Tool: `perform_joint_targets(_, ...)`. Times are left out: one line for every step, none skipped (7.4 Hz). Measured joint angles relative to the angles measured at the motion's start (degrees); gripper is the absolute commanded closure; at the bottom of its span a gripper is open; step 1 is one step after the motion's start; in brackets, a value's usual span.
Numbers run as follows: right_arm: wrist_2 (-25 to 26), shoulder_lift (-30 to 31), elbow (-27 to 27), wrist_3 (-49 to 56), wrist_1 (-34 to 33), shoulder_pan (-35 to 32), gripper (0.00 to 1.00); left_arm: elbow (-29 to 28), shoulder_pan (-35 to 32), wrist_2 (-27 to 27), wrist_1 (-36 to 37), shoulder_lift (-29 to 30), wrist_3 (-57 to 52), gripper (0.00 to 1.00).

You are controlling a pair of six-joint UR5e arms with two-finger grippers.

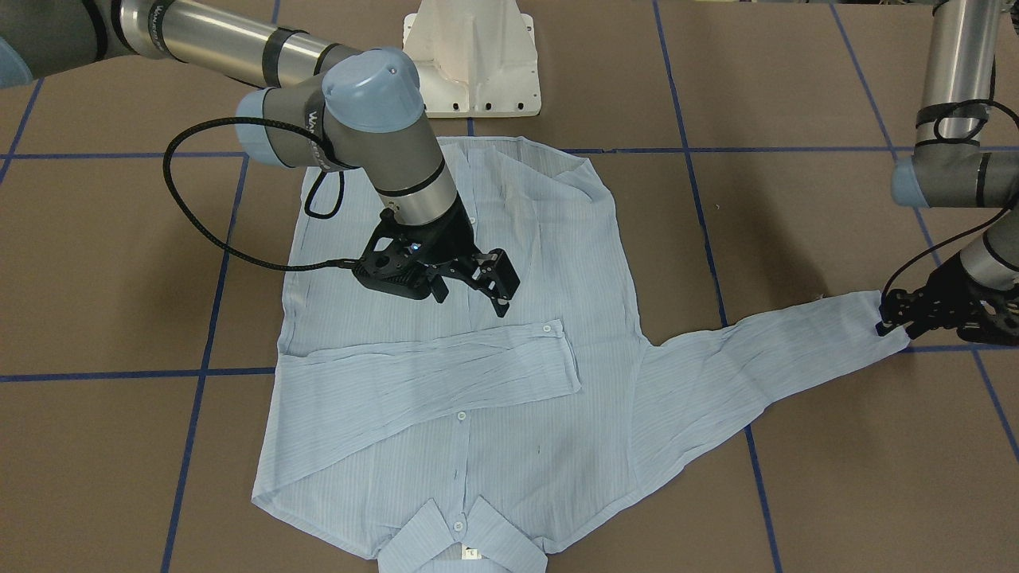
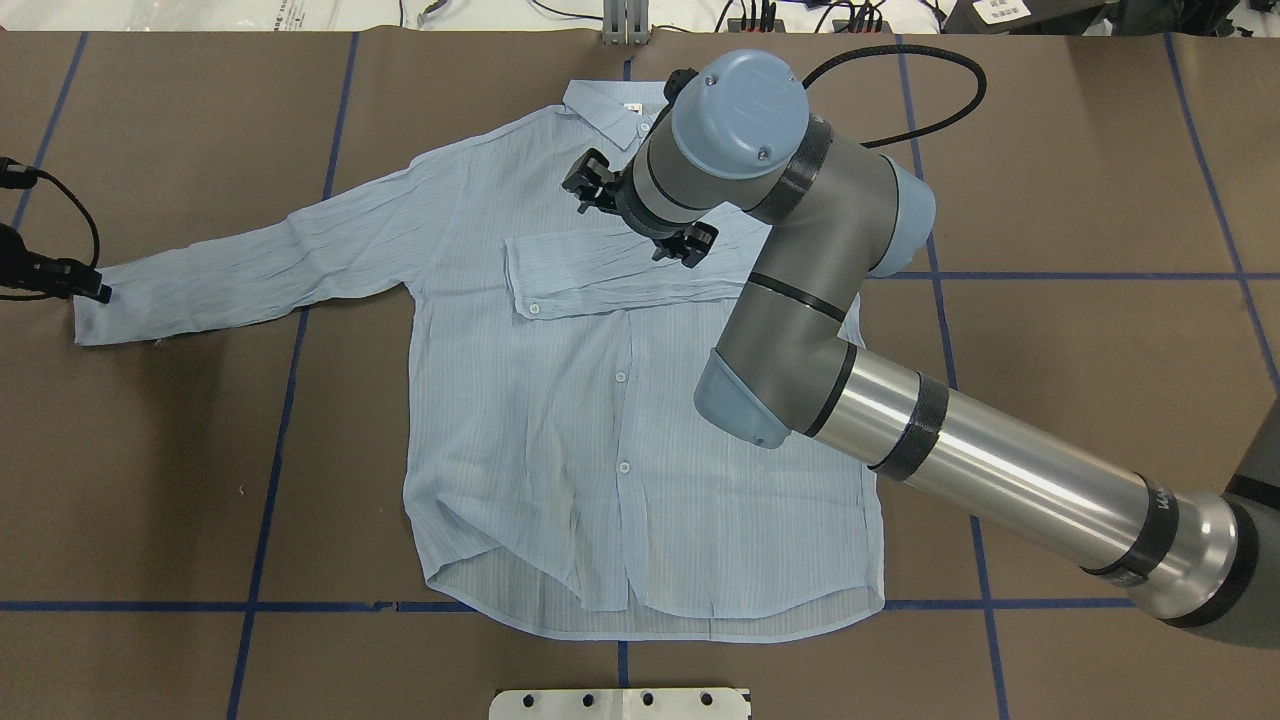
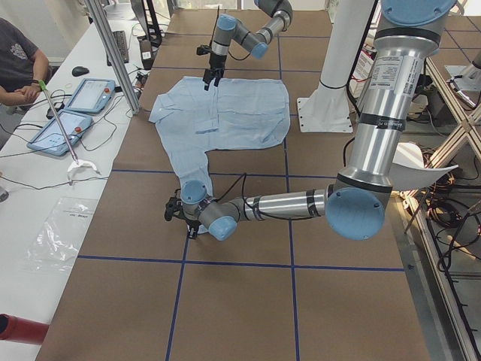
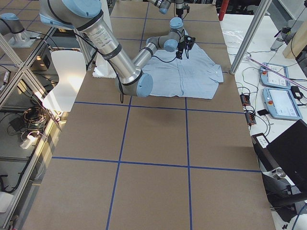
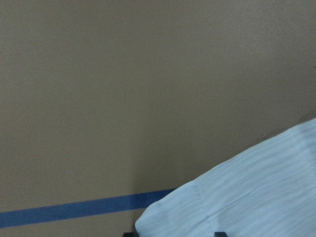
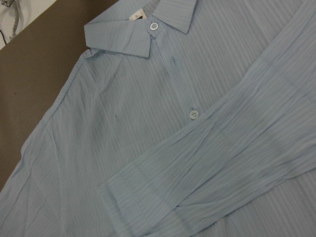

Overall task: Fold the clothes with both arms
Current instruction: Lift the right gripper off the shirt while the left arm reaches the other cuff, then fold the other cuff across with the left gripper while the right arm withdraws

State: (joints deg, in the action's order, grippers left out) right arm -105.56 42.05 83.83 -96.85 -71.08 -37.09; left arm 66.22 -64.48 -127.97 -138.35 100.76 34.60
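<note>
Spread flat mid-picture overhead on the brown table [image 2: 1100, 400]: thin light-blue long-sleeved button-up shirt [image 2: 620, 430], one sleeve [image 2: 620, 275] folded across the chest. Over it, jaws parted, empty: black two-finger right gripper [image 1: 470, 301]. At the outstretched cuff [image 2: 95, 320], far left: black two-finger left gripper [image 2: 98, 292], grip impossible to tell.
</note>
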Motion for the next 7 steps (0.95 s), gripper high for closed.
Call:
perform_joint_targets(0.0,0.0,0.06,0.0,-0.12,0.0,0.0,-0.04,0.03,-0.05,0.05,0.35,0.07,1.0)
perform_joint_targets(0.0,0.14,0.13,0.0,-0.17,0.0,0.0,0.09,0.04,-0.14,0.15,0.72,0.1,1.0)
perform_joint_targets(0.0,0.4,0.26,0.0,-0.18,0.0,0.0,0.58,0.04,-0.25,0.26,0.95,0.15,1.0)
perform_joint_targets(-0.05,0.83,0.49,0.0,-0.19,-0.17,0.0,2.34,0.01,-0.53,1.1,1.07,1.11,1.0)
perform_joint_targets(-0.19,2.51,1.94,0.5,-0.21,-0.54,0.0,5.84,0.0,-1.08,2.8,1.2,4.16,1.0)
perform_joint_targets(-0.68,6.11,5.18,2.72,-0.25,-1.37,0.0,10.15,0.36,-2.12,4.14,1.67,9.68,1.0)
perform_joint_targets(-2.08,10.45,8.42,6.61,-0.23,-2.89,0.0,14.13,2.12,-3.2,4.75,2.86,17.15,1.0)
